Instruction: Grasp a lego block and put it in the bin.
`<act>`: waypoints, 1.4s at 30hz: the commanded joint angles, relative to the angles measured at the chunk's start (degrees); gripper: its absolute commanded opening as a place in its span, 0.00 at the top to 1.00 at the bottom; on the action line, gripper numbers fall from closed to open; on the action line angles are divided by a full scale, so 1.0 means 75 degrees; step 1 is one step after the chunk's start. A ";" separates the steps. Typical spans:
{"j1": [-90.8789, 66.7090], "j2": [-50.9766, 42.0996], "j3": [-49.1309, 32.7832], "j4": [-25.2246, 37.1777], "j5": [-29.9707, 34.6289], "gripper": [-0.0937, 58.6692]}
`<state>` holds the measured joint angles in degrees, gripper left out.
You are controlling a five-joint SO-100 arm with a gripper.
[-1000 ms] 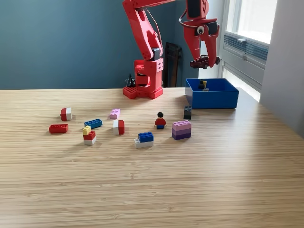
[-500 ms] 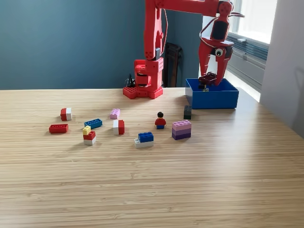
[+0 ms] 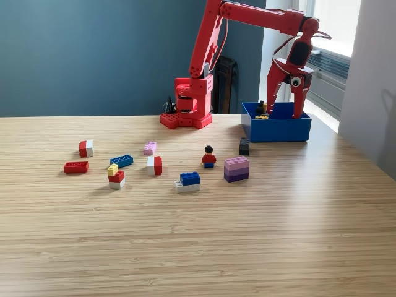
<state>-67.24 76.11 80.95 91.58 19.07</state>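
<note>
- Since half a second ago the red arm (image 3: 247,15) has stretched farther toward the exterior view's right, and its gripper (image 3: 293,110) has sunk from above the bin to inside its far right part.
- Gripper's two fingers hang spread wide apart, tips down behind the bin wall; nothing shows between them.
- Blue bin (image 3: 276,128) sits near the table's far right corner, just right of the arm's base (image 3: 187,108).
- Inside it, at the far left corner, lies a small dark and yellow lego piece (image 3: 262,111); its shape is too small to tell.
- Just outside the bin's front left corner stands a black block (image 3: 244,146).
- Farther forward on the wooden table (image 3: 198,247): a pink-and-purple stack (image 3: 236,168), a minifigure (image 3: 209,157), a blue-and-white block (image 3: 187,180).
- Other loose blocks lie toward the left edge, unmoved.
</note>
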 commanded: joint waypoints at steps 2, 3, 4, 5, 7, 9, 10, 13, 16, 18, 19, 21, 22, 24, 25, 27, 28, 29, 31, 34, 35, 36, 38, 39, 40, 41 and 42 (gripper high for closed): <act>0.0023 0.0141 -0.1430 0.0703 0.0000 0.50; 0.0105 0.0141 -0.1699 0.0809 0.0000 0.52; 0.0176 0.0152 -0.1945 0.0902 0.0000 0.53; 0.0199 0.0152 -0.2215 0.1020 0.0000 0.55; 0.0199 0.0152 -0.2824 0.1277 0.0000 0.57; 0.0234 0.0176 -0.3293 0.1406 -0.0023 0.58; 0.0316 0.0234 -0.3410 0.1406 -0.0047 0.59; 0.0609 0.0750 -0.3164 0.1395 -0.0129 0.59; 0.1207 0.1441 -0.2648 0.1359 -0.0352 0.60; 0.1816 0.1805 -0.2355 0.1348 -0.0563 0.61; 0.2145 0.1980 -0.2203 0.1324 -0.0668 0.61; 0.2848 0.2297 -0.1852 0.1230 -0.0891 0.63; 0.3223 0.2426 -0.1641 0.1148 -0.1008 0.63; 0.3891 0.2648 -0.1219 0.0961 -0.1230 0.64; 0.4242 0.2730 -0.1031 0.0855 -0.1324 0.65; 0.4898 0.2801 -0.0809 0.0738 -0.1512 0.65; 0.5191 0.2824 -0.0738 0.0691 -0.1582 0.66; 0.5449 0.2836 -0.0703 0.0645 -0.1652 0.66; 0.5895 0.2836 -0.0738 0.0621 -0.1734 0.66; 0.6305 0.2836 -0.0738 0.0586 -0.1887 0.67; 0.6398 0.2836 -0.0738 0.0574 -0.1922 0.67; 0.6492 0.2848 -0.0738 0.0574 -0.1945 0.66; 0.6645 0.2848 -0.0738 0.0551 -0.1969 0.66; 0.6691 0.2848 -0.0715 0.0527 -0.1980 0.66; 0.6738 0.2848 -0.0680 0.0516 -0.1992 0.66; 0.6750 0.2848 -0.0645 0.0492 -0.1992 0.66; 0.6773 0.2848 -0.0598 0.0492 -0.1992 0.66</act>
<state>-17.14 92.37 76.38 96.68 4.57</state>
